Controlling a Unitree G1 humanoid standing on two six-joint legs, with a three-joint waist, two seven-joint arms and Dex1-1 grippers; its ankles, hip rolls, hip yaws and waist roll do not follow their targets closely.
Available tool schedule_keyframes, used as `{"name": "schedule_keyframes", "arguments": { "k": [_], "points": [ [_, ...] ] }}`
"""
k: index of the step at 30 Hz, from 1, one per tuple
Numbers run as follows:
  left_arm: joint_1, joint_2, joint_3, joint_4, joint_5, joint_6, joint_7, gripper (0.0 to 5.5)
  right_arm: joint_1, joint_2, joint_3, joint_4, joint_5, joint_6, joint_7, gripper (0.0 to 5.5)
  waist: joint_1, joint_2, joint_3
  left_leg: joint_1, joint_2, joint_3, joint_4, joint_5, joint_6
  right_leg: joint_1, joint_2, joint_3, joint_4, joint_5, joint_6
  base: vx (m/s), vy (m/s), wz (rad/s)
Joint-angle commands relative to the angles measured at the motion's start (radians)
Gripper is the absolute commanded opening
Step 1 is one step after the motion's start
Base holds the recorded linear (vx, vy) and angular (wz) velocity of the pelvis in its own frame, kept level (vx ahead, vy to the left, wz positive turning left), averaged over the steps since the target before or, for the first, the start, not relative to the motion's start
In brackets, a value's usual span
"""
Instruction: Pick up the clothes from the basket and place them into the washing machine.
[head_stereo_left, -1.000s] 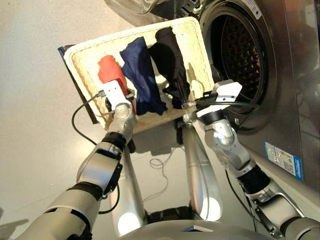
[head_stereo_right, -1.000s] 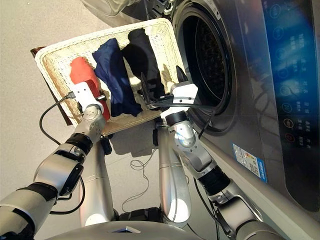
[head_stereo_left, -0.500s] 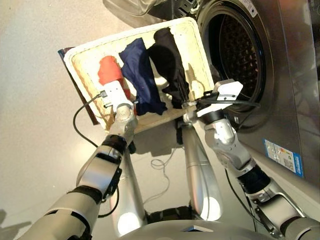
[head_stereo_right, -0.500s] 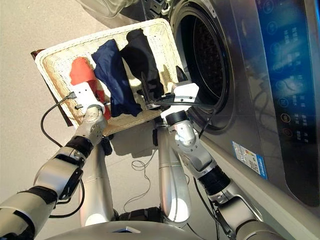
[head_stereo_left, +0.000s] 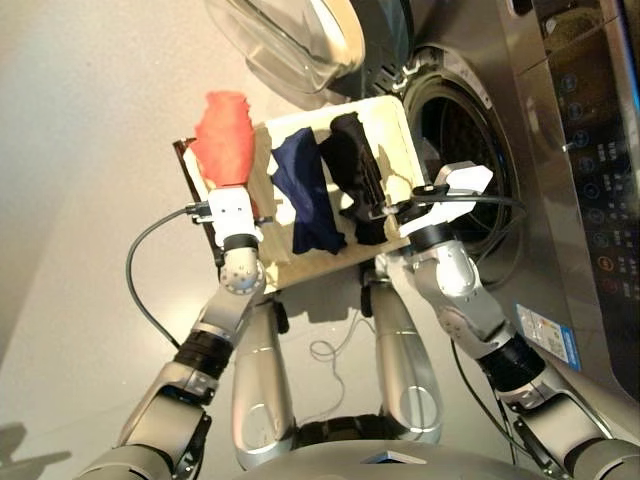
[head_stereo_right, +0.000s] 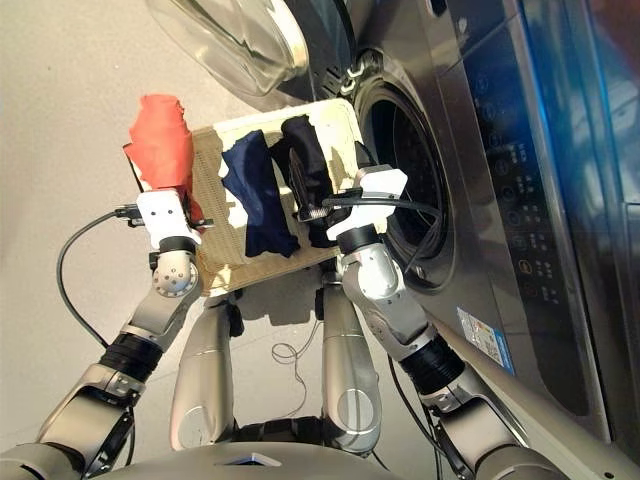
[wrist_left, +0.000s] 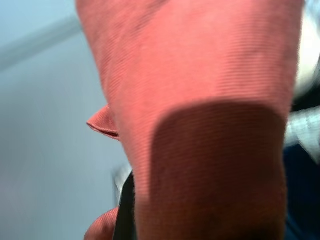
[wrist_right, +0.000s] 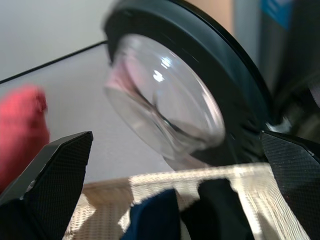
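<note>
The left tool (head_stereo_left: 228, 185) held the coral-red garment (head_stereo_left: 226, 137) aloft above the basket (head_stereo_left: 392, 128); the right tool (wrist_right: 165, 200) hovered wide open, empty, over the black garment (head_stereo_left: 358, 172).

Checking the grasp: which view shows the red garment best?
The left eye view: the whole red garment hangs from the left claw. The left wrist view shows only close cloth; the right wrist view, a blurred edge.

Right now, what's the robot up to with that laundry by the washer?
It is loading the washing machine from the basket. The left gripper holds the coral-red garment lifted clear of the basket. The right gripper is open and empty over the basket's near edge. The navy garment and the black garment lie in the basket. The machine's door is open.
</note>
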Motion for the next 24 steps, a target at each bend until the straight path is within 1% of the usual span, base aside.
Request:
{"name": "schedule_keyframes", "arguments": {
  "k": [1, 2, 4, 7, 8, 10, 13, 16, 21, 24],
  "points": [
    [0.000, 0.074, -0.050, -0.163, 0.160, -0.113, -0.033, 0.00, -0.049, -0.028, -0.032, -0.156, 0.065, -0.057, 0.083, 5.50, 0.013, 0.004, -0.012, 0.082, -0.078, 0.035, -0.028, -0.035, 0.023, 0.074, -0.016, -0.011, -0.131, 0.075, 0.039, 0.051, 0.076, 0.071],
    [0.006, 0.103, -0.058, -0.184, 0.195, -0.115, -0.032, 0.00, -0.067, -0.034, -0.017, -0.153, 0.101, -0.055, 0.096, 5.50, 0.017, 0.004, -0.014, 0.102, -0.077, 0.041, -0.034, -0.041, 0.025, 0.094, -0.015, -0.004, -0.144, 0.075, 0.042, 0.044, 0.068, 0.018],
    [0.022, 0.145, -0.069, -0.213, 0.238, -0.112, -0.033, 0.00, -0.126, -0.046, 0.034, -0.154, 0.192, -0.042, 0.126, 5.50, 0.025, -0.004, -0.032, 0.115, -0.074, 0.053, -0.039, -0.038, 0.024, 0.114, -0.015, 0.009, -0.176, 0.095, 0.049, 0.017, 0.028, -0.033],
    [0.035, 0.202, -0.100, -0.245, 0.265, -0.124, -0.051, 0.00, -0.228, -0.087, 0.119, -0.171, 0.289, -0.007, 0.170, 5.50, 0.036, -0.016, -0.062, 0.126, -0.069, 0.063, -0.034, -0.042, 0.020, 0.141, -0.017, 0.019, -0.206, 0.104, 0.053, 0.017, 0.013, -0.133],
    [0.045, 0.230, -0.113, -0.263, 0.269, -0.129, -0.071, 0.00, -0.275, -0.109, 0.156, -0.173, 0.318, 0.009, 0.193, 5.50, 0.040, -0.020, -0.070, 0.131, -0.067, 0.065, -0.033, -0.044, 0.019, 0.152, -0.019, 0.020, -0.217, 0.108, 0.053, 0.000, 0.000, 0.000],
    [0.047, 0.268, -0.139, -0.270, 0.278, -0.139, -0.075, 0.00, -0.346, -0.133, 0.211, -0.175, 0.335, 0.020, 0.204, 5.50, 0.046, -0.026, -0.083, 0.137, -0.066, 0.072, -0.030, -0.047, 0.019, 0.156, -0.019, 0.030, -0.229, 0.114, 0.053, 0.000, 0.000, 0.000],
    [0.046, 0.286, -0.168, -0.281, 0.270, -0.142, -0.080, 0.00, -0.432, -0.139, 0.257, -0.180, 0.364, 0.029, 0.205, 5.50, 0.051, -0.030, -0.106, 0.135, -0.063, 0.079, -0.026, -0.049, 0.019, 0.158, -0.024, 0.038, -0.247, 0.124, 0.053, -0.003, 0.004, -0.120],
    [0.033, 0.294, -0.181, -0.292, 0.263, -0.139, -0.083, 0.00, -0.482, -0.135, 0.285, -0.180, 0.382, 0.033, 0.206, 5.50, 0.051, -0.029, -0.114, 0.124, -0.061, 0.077, -0.016, -0.048, 0.015, 0.157, -0.025, 0.037, -0.254, 0.127, 0.049, 0.000, 0.000, 0.000],
    [0.033, 0.284, -0.180, -0.299, 0.260, -0.135, -0.078, 0.00, -0.483, -0.129, 0.285, -0.186, 0.399, 0.034, 0.206, 5.50, 0.049, -0.025, -0.128, 0.113, -0.055, 0.067, -0.012, -0.040, 0.009, 0.153, -0.024, 0.035, -0.260, 0.125, 0.041, 0.000, 0.000, 0.000],
    [0.028, 0.278, -0.178, -0.303, 0.254, -0.131, -0.077, 0.00, -0.474, -0.140, 0.286, -0.189, 0.409, 0.038, 0.207, 5.50, 0.045, -0.022, -0.125, 0.105, -0.052, 0.061, -0.008, -0.036, 0.006, 0.154, -0.025, 0.033, -0.263, 0.126, 0.038, 0.000, 0.000, 0.000]
  ]
}}
